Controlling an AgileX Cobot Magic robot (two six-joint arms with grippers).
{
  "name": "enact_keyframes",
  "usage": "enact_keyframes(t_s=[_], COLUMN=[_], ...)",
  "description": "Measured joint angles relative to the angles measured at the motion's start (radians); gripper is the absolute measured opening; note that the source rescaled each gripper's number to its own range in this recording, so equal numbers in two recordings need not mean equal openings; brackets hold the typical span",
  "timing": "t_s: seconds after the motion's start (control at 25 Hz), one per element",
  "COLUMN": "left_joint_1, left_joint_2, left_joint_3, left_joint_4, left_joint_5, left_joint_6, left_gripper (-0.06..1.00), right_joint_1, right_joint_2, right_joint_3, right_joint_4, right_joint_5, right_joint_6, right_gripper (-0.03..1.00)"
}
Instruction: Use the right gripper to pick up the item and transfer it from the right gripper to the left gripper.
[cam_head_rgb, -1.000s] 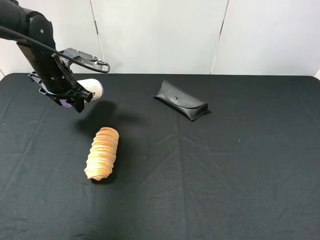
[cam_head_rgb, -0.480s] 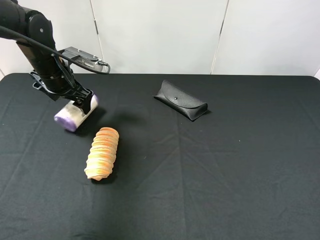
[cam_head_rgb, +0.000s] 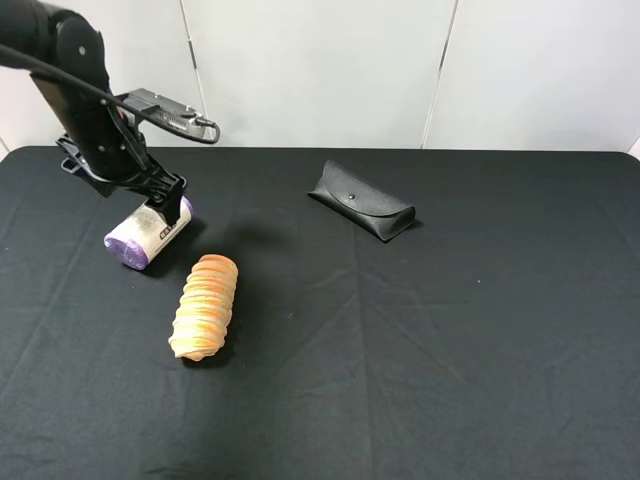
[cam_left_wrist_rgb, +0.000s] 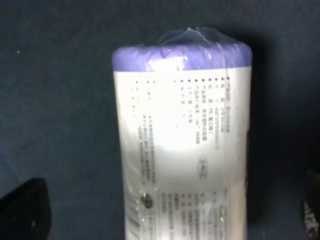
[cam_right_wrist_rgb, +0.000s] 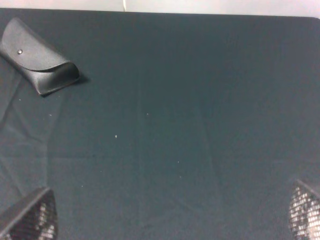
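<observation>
Broadly, a black cloth-covered table (cam_head_rgb: 450, 350) is filling most of the high view, creased in long folds and backed by a pale panelled wall (cam_head_rgb: 320, 70). Next in size, the left arm (cam_head_rgb: 70, 80) is reaching down over the table's far left part, a looping black cable running along it. The left gripper (cam_head_rgb: 150, 195) is hanging just above the far end of the item (cam_head_rgb: 147, 233), and its jaws are standing spread wide: in the left wrist view one dark fingertip (cam_left_wrist_rgb: 25, 210) is showing at each lower corner, with bare cloth between each of them and the roll.

A tan ridged spiral piece (cam_head_rgb: 204, 306) is lying near the item, a little closer to the camera and toward the middle, apart from it. A black glasses case (cam_head_rgb: 361, 200) is resting closed near the far middle of the table, well apart from both.

The item is lying on its side on the cloth, tilted diagonally, its cream label with dark print facing up and a purple end (cam_left_wrist_rgb: 182, 50) showing in the left wrist view.

The right gripper (cam_right_wrist_rgb: 165, 220) is sitting out of the high view; its own camera is showing two mesh-textured fingertips (cam_right_wrist_rgb: 30, 220) spread far apart over bare cloth, holding nothing.
</observation>
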Motion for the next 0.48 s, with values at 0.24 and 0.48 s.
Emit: enact_keyframes(t_s=[0.24, 0.48], left_joint_1=[0.0, 0.0], left_joint_2=[-0.055, -0.194], left_joint_3=[-0.065, -0.13], left_joint_4=[0.0, 0.0], left_joint_5=[0.105, 0.254], left_joint_6=[0.0, 0.0], left_gripper=[1.0, 1.0], right_joint_1=[0.0, 0.0], right_joint_2=[0.0, 0.0], right_joint_3=[0.0, 0.0], right_joint_4=[0.0, 0.0], right_joint_5=[0.0, 0.0], right_joint_6=[0.0, 0.0], right_gripper=[0.99, 0.99])
